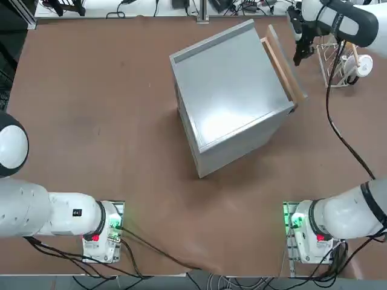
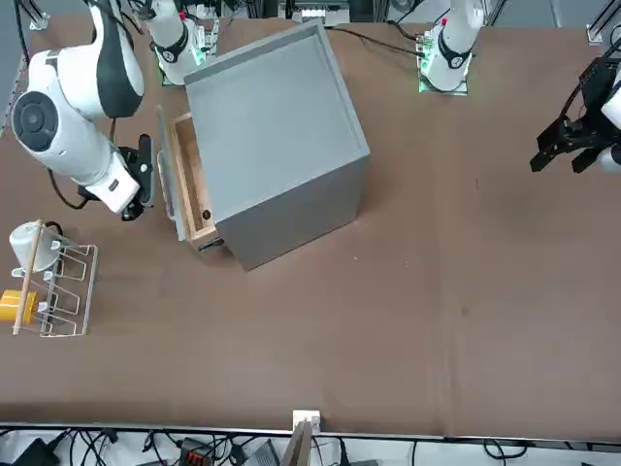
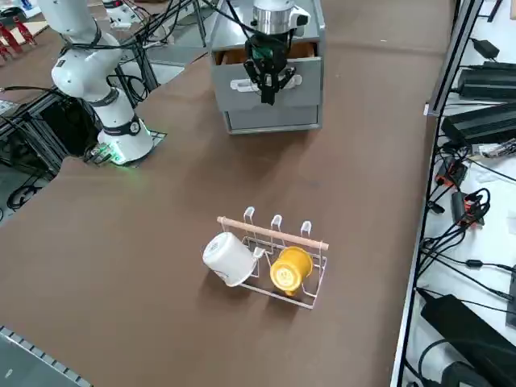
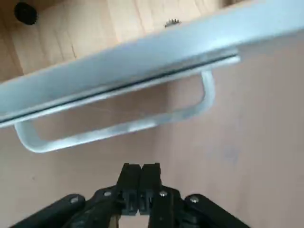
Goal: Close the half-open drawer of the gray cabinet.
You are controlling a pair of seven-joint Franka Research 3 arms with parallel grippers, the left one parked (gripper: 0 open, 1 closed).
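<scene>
The gray cabinet (image 1: 230, 90) stands turned at an angle in the far middle of the table. Its drawer (image 1: 283, 65) sticks partly out toward the far right, with tan wooden sides and a flat gray front (image 2: 167, 189). In the wrist view the front panel (image 4: 142, 57) carries a gray bar handle (image 4: 118, 128), and the open wooden inside shows above it. My right gripper (image 4: 141, 168) is shut with nothing in it. It hangs just in front of the handle, a little short of it (image 1: 298, 57) (image 3: 268, 90).
A white wire rack (image 3: 278, 254) stands right of the drawer near the table's far right edge. It holds a white mug (image 3: 228, 258) and a yellow mug (image 3: 290, 270). Cables trail along the back edge.
</scene>
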